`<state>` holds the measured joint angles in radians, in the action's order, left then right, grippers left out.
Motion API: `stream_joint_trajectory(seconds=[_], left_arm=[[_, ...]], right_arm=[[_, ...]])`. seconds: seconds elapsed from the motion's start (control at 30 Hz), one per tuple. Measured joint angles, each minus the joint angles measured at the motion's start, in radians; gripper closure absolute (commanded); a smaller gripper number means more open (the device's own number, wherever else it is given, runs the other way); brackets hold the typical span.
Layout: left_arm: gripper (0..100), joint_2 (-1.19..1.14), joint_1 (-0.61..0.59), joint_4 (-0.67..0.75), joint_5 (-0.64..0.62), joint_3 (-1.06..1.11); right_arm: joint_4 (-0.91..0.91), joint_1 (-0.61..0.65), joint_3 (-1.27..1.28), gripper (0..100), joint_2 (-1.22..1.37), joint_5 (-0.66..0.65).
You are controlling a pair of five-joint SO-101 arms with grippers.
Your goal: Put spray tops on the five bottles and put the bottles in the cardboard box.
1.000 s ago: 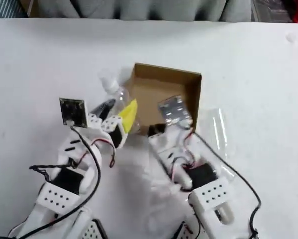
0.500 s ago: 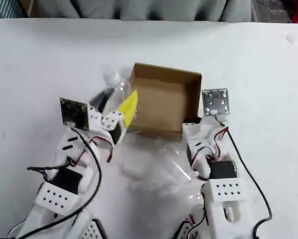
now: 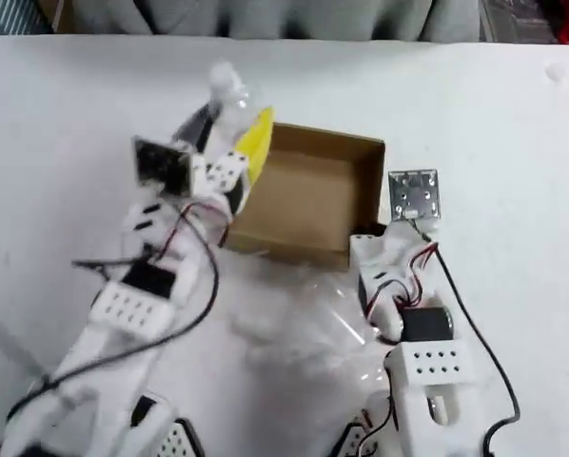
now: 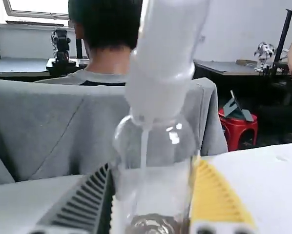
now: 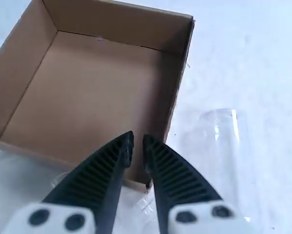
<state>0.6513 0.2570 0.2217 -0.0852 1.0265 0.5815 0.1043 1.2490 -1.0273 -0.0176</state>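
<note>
The left hand is clenched on the bottle, spray top on, right at the far left corner of the cardboard box (a small move should put it inside). The right hand, closed on nothing, hangs over the box's near right corner.

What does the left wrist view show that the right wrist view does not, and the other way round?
Left wrist view: the left claw shut on a clear bottle with a white spray top. Right wrist view: the shut right claw near the empty cardboard box, and an uncapped bottle lying beside it. Both: the white table.
</note>
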Motion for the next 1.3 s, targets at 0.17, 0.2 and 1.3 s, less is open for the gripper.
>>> stream_joint_trajectory(seconds=[0.17, 0.2, 1.3], left_arm=[[98, -0.327, 0.002, 0.187, 0.0, -0.095], [98, -0.39, 0.002, 0.224, 0.0, -0.114], [98, -1.267, -0.04, 0.514, -0.006, -0.58]], right_arm=[[0.0, 0.0, 0.0, 98.1, 0.0, -0.018], [-0.006, 0.0, 0.0, 98.1, 0.008, -0.026], [-0.121, 0.002, -0.066, 98.1, 0.245, -0.049]])
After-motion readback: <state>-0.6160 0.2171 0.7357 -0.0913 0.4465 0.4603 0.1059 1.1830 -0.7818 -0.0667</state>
